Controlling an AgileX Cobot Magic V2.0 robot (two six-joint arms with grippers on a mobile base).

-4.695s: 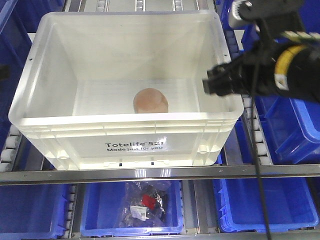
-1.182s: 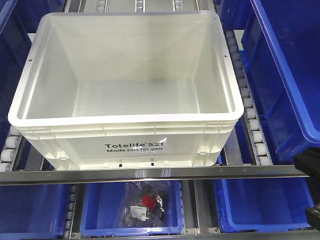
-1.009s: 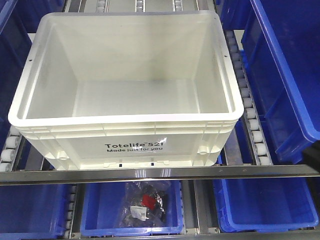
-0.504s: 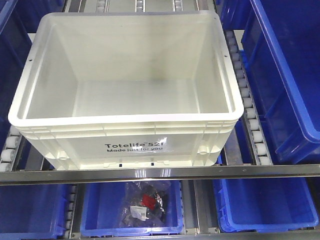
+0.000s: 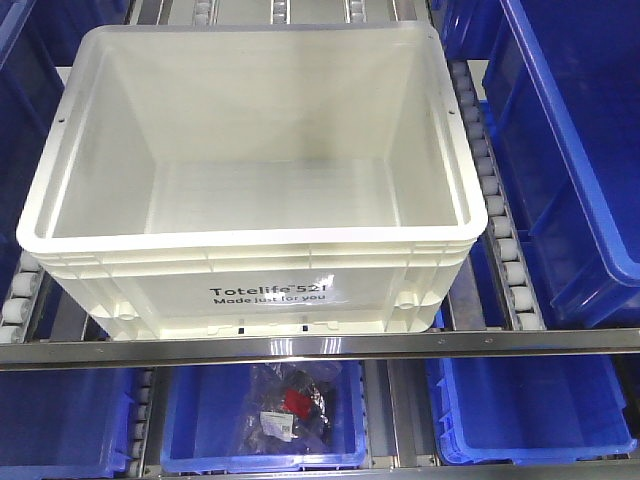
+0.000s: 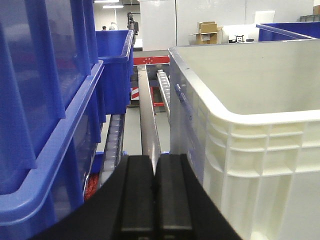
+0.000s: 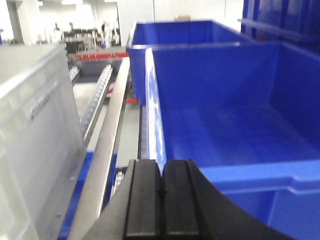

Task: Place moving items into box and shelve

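Observation:
The box (image 5: 250,240), a cream-white tote printed "Totelife 521", stands on the roller shelf, and nothing shows inside it. The moving items are out of view. Only the tip of my right gripper appears in the front view. In the left wrist view my left gripper (image 6: 156,164) is shut with nothing between its fingers, low beside the box's left outer wall (image 6: 250,150). My right gripper (image 7: 161,169) is likewise shut on nothing, between the box's right wall (image 7: 30,140) and a blue bin (image 7: 225,115).
Blue bins flank the box: a large one at the right (image 5: 570,150) and stacked ones at the left (image 6: 50,125). Roller rails (image 5: 497,230) run beside the box. A metal shelf bar (image 5: 300,347) crosses the front. A lower blue bin holds a plastic bag (image 5: 290,405).
The peach-coloured ball seen in the box 4.7 s ago no longer shows. The right arm, then above the box's right rim, has dropped almost out of the front view.

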